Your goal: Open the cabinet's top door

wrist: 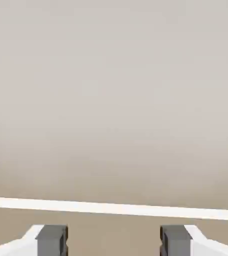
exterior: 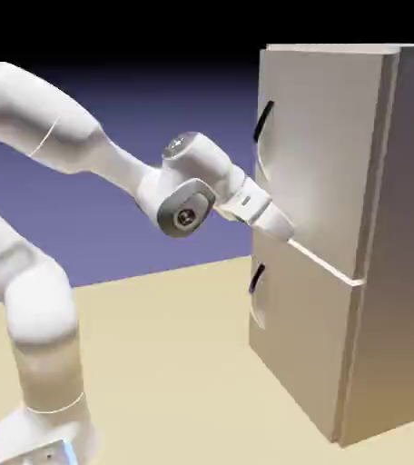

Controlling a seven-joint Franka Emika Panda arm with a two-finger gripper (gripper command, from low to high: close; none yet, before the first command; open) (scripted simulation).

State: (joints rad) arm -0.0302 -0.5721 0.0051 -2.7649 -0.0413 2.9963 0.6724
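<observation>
So the cabinet is standing over on the exterior view's right, a tall grey-beige box with two flat doors, one above the other. The top door is the bigger panel, and it looks shut, sitting pretty much flush with the front. Its handle is a thin curved thing, dark at its upper end, up near the door edge that's on the exterior view's left. The lower door looks shut too and has a similar curved handle near the same side. A thin white line runs between the two doors.

The white arm comes in from the exterior view's left, and the hand is angled down toward the cabinet front, right around the white line. In the exterior view it's below the upper handle and off to the side of it. I can't tell from here whether the tips touch the panel.

In the hand view the two grey fingertips are spread wide apart, with nothing clamped between them, just the flat brownish door surface showing in the gap. The white line crosses just above them, tilted a tiny bit, and the pale upper panel fills the rest. Neither handle shows in that view.
</observation>
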